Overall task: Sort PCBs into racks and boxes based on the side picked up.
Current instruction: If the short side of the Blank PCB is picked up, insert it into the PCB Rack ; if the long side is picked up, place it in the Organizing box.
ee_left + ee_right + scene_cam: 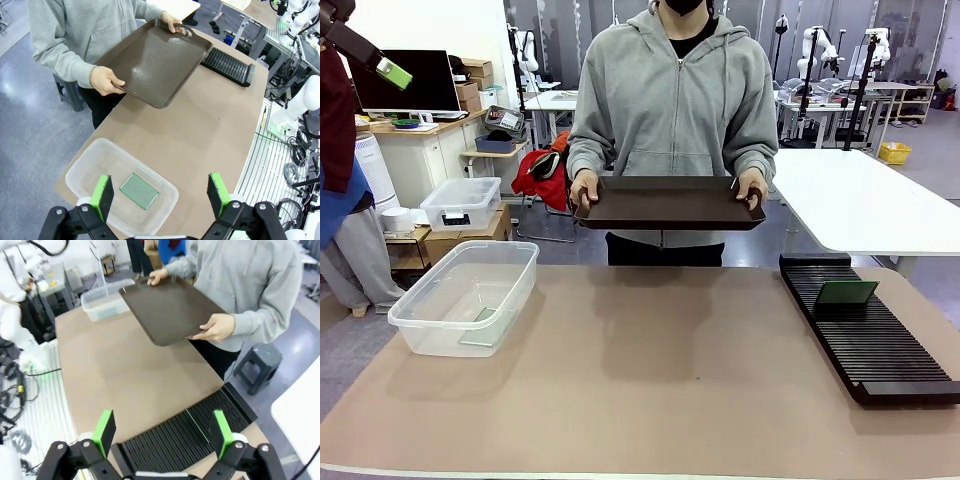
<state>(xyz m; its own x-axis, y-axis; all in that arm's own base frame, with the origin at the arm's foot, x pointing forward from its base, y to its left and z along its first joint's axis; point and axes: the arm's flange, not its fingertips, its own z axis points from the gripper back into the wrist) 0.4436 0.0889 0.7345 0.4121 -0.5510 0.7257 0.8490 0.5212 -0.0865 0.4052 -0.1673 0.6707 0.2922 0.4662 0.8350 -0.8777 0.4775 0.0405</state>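
One dark-green PCB (479, 329) lies flat on the bottom of the clear tub (428, 318) at the table's left. Another PCB (847, 292) stands upright in a slot of the long black rack (880, 350) at the right. In the left wrist view my left gripper (160, 195) hangs open high above the tub (75, 171) and its PCB (139, 191). My left gripper (392, 70) also shows at the top left of the front view. My right gripper (163, 432) is open above the rack (165, 440), where the PCB (196, 424) shows edge-on.
Across the table a person in a grey hoodie holds a dark brown handled tray (668, 203) with both hands, its surface bare (155, 60). A smaller lidded clear box (460, 203) sits behind the tub. A white table (870, 200) stands at the back right.
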